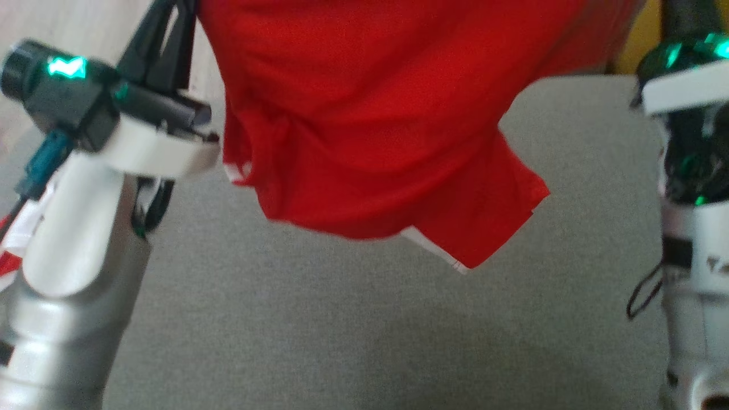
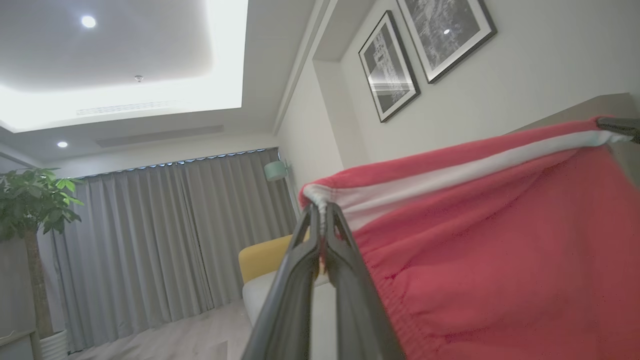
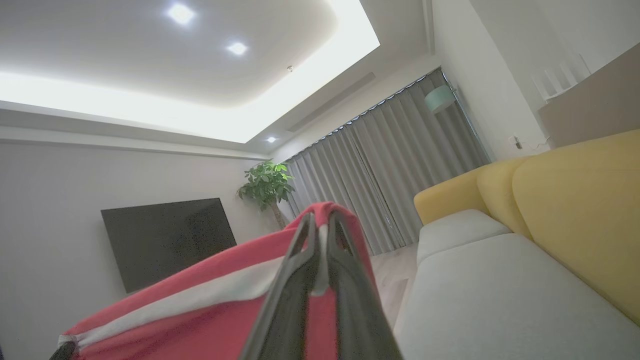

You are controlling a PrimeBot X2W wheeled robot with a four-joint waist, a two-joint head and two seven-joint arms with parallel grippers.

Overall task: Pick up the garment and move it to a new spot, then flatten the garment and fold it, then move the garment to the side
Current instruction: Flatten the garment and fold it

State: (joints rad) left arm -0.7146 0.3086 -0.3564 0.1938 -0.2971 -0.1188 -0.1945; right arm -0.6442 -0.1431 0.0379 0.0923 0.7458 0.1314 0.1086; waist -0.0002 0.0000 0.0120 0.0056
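Two grippers hold the garment [image 1: 364, 114] up in the air, stretched between them above the grey sofa seat [image 1: 342, 341] and clear of it. It is a bright red knit. In the head view it hangs from the top of the picture in loose folds, and its lowest corner points down and to the right. A narrow white band shows along that lower edge, and a small white-and-red patch peeps out at its left side.

In the wrist views the top edge is drawn taut from one gripper to the other. A white stripe runs along it between red bands, and the cloth puckers into small gathers where it is gripped. The left gripper [image 2: 322, 212] has its fingers pressed together on one end of this striped edge. The right gripper [image 3: 320, 222] pinches the other end between its fingers in the same way. From the left wrist, a dark fingertip of the right gripper shows at the far end of the stripe.

The yellow backrest [image 3: 575, 200] rises beside the seat. A dark mark [image 1: 715, 265] on the right forearm is too blurred to read
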